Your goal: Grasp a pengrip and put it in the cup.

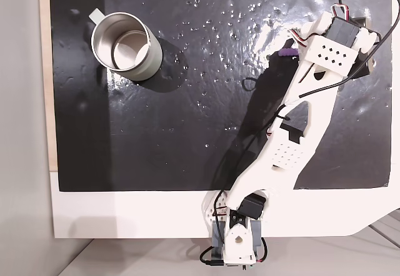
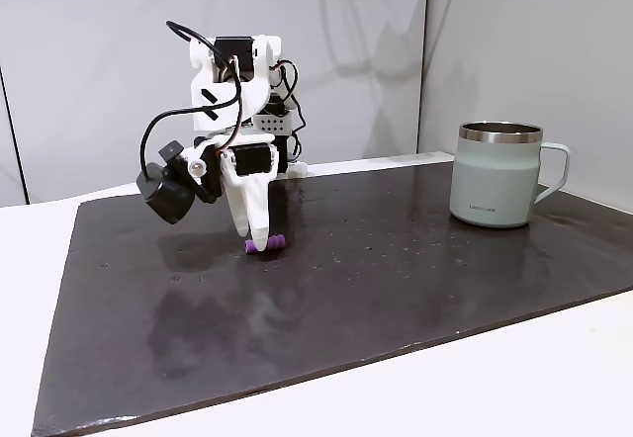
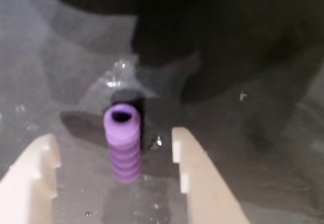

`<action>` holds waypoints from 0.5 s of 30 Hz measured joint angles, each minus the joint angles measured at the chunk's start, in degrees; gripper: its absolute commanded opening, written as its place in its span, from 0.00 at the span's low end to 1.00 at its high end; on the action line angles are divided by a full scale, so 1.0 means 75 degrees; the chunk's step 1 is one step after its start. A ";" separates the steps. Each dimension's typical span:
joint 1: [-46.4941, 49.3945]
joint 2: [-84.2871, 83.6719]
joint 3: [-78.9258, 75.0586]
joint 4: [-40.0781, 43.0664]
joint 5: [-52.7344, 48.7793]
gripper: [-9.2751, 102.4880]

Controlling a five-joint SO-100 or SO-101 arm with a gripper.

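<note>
The pengrip (image 3: pixel 124 148) is a short ribbed purple tube lying on the black mat, its hollow end facing the wrist camera. My gripper (image 3: pixel 112 140) is open, with one pale finger (image 3: pixel 30 178) on each side of the tube and a gap on both sides. In a fixed view the gripper (image 2: pixel 259 243) is lowered to the mat with the pengrip (image 2: pixel 268 245) at its tips. From above, the pengrip (image 1: pixel 286 52) peeks out beside the wrist at the upper right. The cup (image 1: pixel 152 56) stands upright at the far upper left of the mat, seen from the side as a silver-rimmed cup (image 2: pixel 495 185).
A glossy black mat (image 1: pixel 187 132) covers most of the white table (image 1: pixel 125 216). The arm's base (image 1: pixel 236 238) sits at the table's bottom edge in the view from above. Black cables (image 1: pixel 300 92) loop along the arm. A wall (image 2: pixel 346 51) stands behind the table.
</note>
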 measured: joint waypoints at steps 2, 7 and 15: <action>-0.0023 -0.0164 -0.0105 0.0000 0.0000 0.28; -0.0105 -0.0398 -0.0117 0.0000 -0.0012 0.27; -0.0117 -0.0480 -0.0281 0.0023 0.0000 0.19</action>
